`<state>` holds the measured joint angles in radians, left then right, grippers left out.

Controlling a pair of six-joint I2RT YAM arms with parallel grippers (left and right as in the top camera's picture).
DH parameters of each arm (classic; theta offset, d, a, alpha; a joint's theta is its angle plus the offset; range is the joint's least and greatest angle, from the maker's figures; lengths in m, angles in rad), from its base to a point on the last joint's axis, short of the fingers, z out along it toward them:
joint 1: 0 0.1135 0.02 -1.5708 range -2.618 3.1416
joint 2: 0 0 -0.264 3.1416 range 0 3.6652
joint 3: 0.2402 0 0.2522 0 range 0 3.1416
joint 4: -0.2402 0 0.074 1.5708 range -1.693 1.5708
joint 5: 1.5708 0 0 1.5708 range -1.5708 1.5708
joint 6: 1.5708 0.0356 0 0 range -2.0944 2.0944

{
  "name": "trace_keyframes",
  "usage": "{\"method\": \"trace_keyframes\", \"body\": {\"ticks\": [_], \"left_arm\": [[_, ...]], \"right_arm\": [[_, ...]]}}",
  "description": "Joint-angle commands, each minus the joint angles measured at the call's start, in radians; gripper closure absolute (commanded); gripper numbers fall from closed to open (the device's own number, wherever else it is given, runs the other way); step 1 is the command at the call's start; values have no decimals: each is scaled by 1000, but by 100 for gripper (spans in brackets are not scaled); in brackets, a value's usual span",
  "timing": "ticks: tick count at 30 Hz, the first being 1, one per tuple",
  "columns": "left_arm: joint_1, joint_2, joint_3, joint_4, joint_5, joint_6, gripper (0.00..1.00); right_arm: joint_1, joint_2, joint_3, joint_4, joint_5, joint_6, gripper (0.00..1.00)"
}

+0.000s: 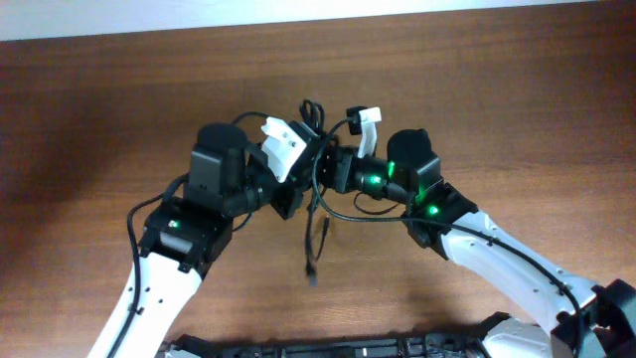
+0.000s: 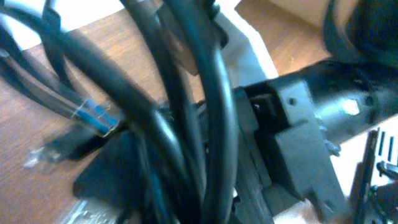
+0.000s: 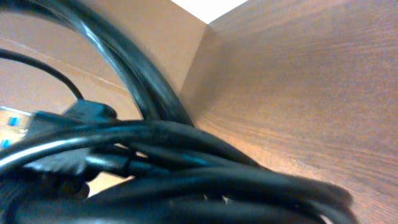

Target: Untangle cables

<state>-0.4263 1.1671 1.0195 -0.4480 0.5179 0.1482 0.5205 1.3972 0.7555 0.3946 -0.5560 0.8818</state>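
Fingers: buried behind cords in both wrist views; I cannot tell how wide they stand.
Grippers: left gripper [image 1: 296, 165] and right gripper [image 1: 338, 169] meet nose to nose, probably to pull opposite ways.
Cables [image 2: 214, 124]: bunched between them, one end dangling above the table [image 1: 517, 109].

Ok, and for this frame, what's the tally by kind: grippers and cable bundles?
Grippers: 2 (left gripper, right gripper)
Cable bundles: 1, single strands too tangled to count
Total: 3
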Motion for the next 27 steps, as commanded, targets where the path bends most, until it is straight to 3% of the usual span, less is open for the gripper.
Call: {"method": "trace_keyframes", "body": {"ticks": [1, 5, 8, 10, 11, 14, 20, 27], "left_arm": [[61, 3, -4, -32, 122, 43, 100], [282, 3, -4, -32, 133, 25, 100], [329, 3, -4, -48, 272, 54, 100], [329, 14, -4, -70, 473, 149, 100], [329, 36, -4, -71, 592, 164, 100], [328, 95, -4, -90, 753, 229, 100], [262, 123, -4, -96, 769, 244, 100], [138, 123, -4, -91, 759, 248, 100]], "right_arm": [[-71, -2, 29, 26, -128, -12, 44], [-157, -2, 29, 73, -510, -13, 22], [-224, -2, 29, 157, -596, -121, 15], [-237, -1, 29, 163, -539, -472, 15], [-225, -1, 29, 167, -422, -537, 15], [-183, -1, 29, 171, -288, -537, 15], [-177, -1, 29, 256, -269, -494, 16], [-110, 39, 29, 222, -199, -484, 19]]}}
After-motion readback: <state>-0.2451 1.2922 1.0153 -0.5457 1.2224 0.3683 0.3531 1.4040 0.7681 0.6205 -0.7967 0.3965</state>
